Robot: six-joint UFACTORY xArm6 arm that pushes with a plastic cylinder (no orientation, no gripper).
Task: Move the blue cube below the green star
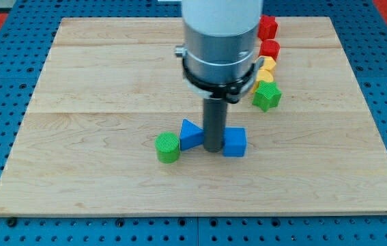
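Blue cube (235,142) sits near the wooden table's (97,82) middle, touching my tip (213,149) on its right; blue wedge (190,134) and ribbed green cylinder (168,147) lie left. Green star (267,96) sits farther right, its neighbours partly hidden. No claw here.

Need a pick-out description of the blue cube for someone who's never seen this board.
Start at the wooden board and find the dark rod near its middle; my tip ends there. The blue cube sits right against the rod on the view's right. The other blue block, on the rod's left, is a wedge-like shape, not square-faced.
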